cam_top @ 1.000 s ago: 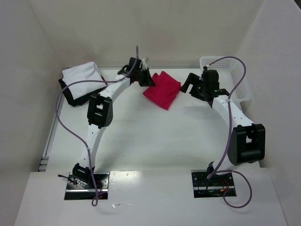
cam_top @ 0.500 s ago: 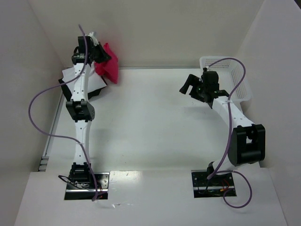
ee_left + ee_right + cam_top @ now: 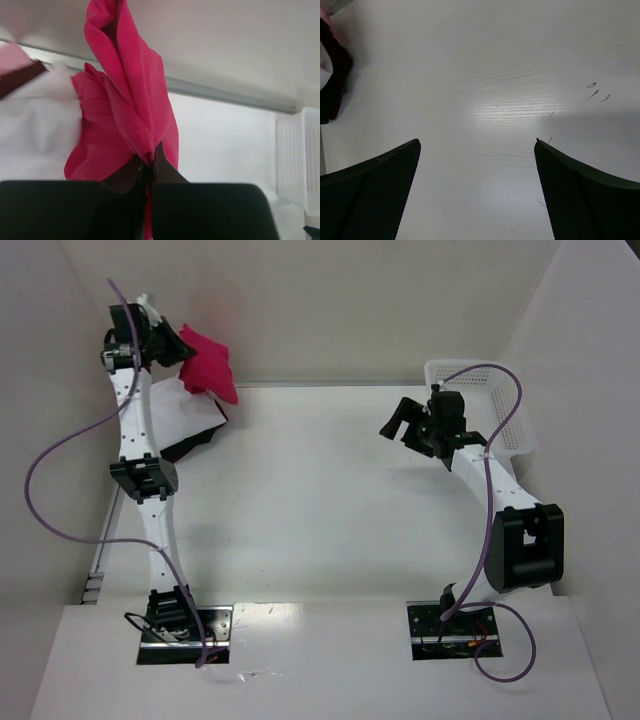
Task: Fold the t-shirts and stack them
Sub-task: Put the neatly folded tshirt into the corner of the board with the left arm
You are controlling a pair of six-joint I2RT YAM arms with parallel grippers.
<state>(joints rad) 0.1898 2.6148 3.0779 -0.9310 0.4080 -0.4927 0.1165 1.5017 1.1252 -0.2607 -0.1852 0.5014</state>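
Far-left corner, seen from my remote desk: the left gripper (image 3: 172,346) is clamped tight on the red shirt (image 3: 208,368) and holds it up in the air, in front of the back wall (image 3: 340,300). The left arm (image 3: 140,470) reaches nearly straight out from its base to that corner. In the left wrist view the two dark fingers (image 3: 162,170) meet on a pinched fold at the left gripper (image 3: 148,154), and the red shirt (image 3: 127,115) bunches away from them in loose, uneven folds.

The white shirt (image 3: 172,416) lies folded on the table (image 3: 320,520) below, on top of the black shirt (image 3: 192,444), whose edge shows along the near side. The red cloth hangs close over the far edge of that pile. In the wrist view it overlaps the white shirt (image 3: 35,125), but I cannot tell whether the two touch.

On the other side, the right gripper (image 3: 397,420) hangs over bare table with its jaws spread wide and nothing between them. Its own camera shows the right gripper (image 3: 477,145) with only white tabletop (image 3: 505,75) in the gap. The basket (image 3: 505,405) sits in the far-right corner, just beside that arm, and its mesh wall (image 3: 292,150) also shows at the edge of the left wrist view.
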